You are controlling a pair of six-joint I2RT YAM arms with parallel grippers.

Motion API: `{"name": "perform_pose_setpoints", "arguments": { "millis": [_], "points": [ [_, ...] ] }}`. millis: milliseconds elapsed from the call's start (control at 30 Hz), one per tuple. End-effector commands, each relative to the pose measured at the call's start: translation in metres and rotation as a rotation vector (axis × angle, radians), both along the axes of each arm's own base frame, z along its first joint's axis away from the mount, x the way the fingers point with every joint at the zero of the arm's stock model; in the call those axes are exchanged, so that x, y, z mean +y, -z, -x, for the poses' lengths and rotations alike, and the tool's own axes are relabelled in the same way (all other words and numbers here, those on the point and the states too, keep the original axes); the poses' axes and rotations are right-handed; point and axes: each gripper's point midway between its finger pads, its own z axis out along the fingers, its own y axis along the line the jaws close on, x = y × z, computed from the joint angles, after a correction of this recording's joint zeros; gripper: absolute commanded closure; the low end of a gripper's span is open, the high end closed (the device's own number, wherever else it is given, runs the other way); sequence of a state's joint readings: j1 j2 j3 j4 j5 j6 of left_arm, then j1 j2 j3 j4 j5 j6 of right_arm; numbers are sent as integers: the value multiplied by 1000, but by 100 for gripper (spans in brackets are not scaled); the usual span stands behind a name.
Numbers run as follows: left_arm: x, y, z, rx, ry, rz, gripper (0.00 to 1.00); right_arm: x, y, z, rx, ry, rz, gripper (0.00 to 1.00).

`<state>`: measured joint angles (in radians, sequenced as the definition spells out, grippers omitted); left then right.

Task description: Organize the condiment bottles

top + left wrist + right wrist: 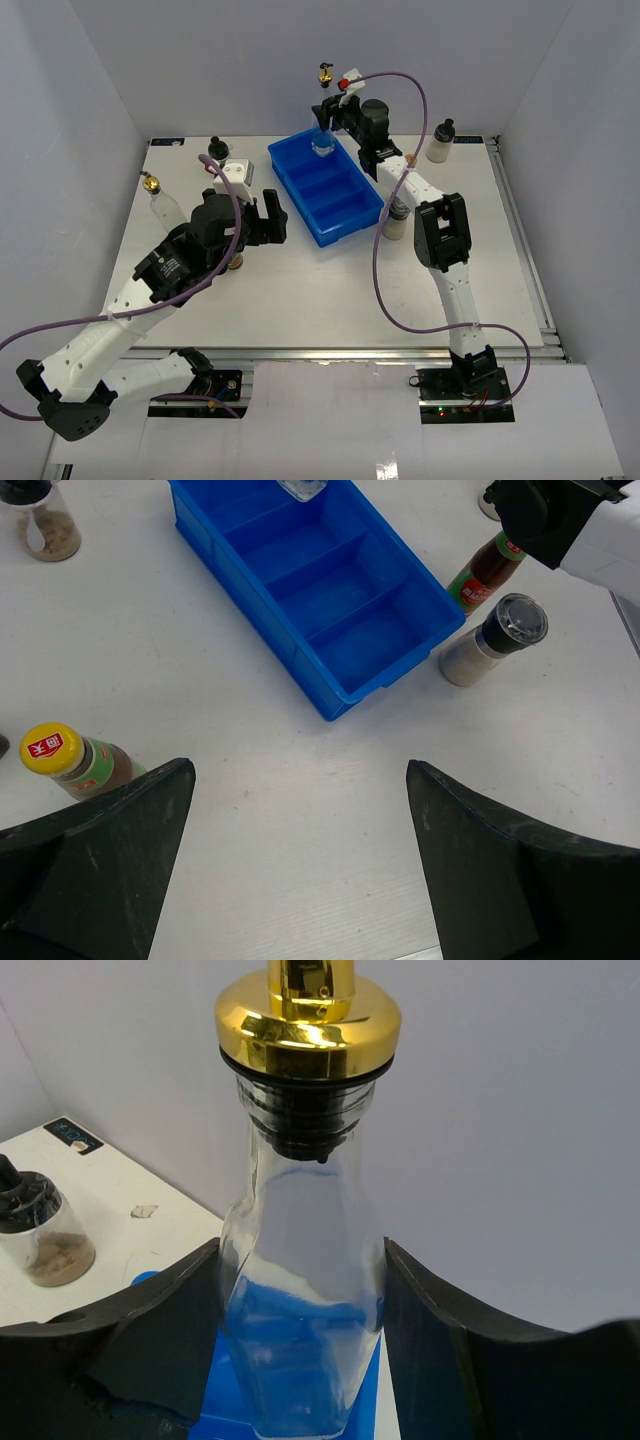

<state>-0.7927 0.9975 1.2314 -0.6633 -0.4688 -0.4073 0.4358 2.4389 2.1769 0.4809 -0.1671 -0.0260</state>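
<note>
While your right gripper (302,1305) is clamped on a clear bottle (300,1200), both fingers (160,1330) press against its glass sides and the gold spout (308,1015) stands upright above them. In the top view you see that bottle's base at the far compartment of the blue tray (332,190), upper centre of the frame. Whether it rests on the floor there or hangs just above it, you cannot tell.

Your left gripper (300,860) is spread wide with nothing between its fingers, over bare table (300,770) just short of the tray's near end. At the lower left of its wrist view, a sauce bottle (75,760) with a yellow cap stands just beside the left finger. At the upper right of that view, beside the tray, a second sauce bottle (485,575) and a black-capped jar (490,640) stand close together, next to your right arm. A second jar (40,520) sits at the upper left.

In the top view, a second clear bottle (160,208) stands at the left, beside your left arm. A third jar (440,142) stands at the upper right of the table.
</note>
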Motion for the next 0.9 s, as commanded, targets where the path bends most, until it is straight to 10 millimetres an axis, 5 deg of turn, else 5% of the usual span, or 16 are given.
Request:
{"name": "perform_pose_setpoints", "arguments": {
  "millis": [0,200,867],
  "points": [
    [8,-6,-1,-30,-25,1,2,-8,-115,16,-302,2,-156,92],
    [10,-3,-1,-32,-27,-7,2,-7,-122,15,-337,9,-184,92],
    [10,-4,1,-57,-5,-8,2,-1,-82,0,-339,44,-206,92]
  ]
}}
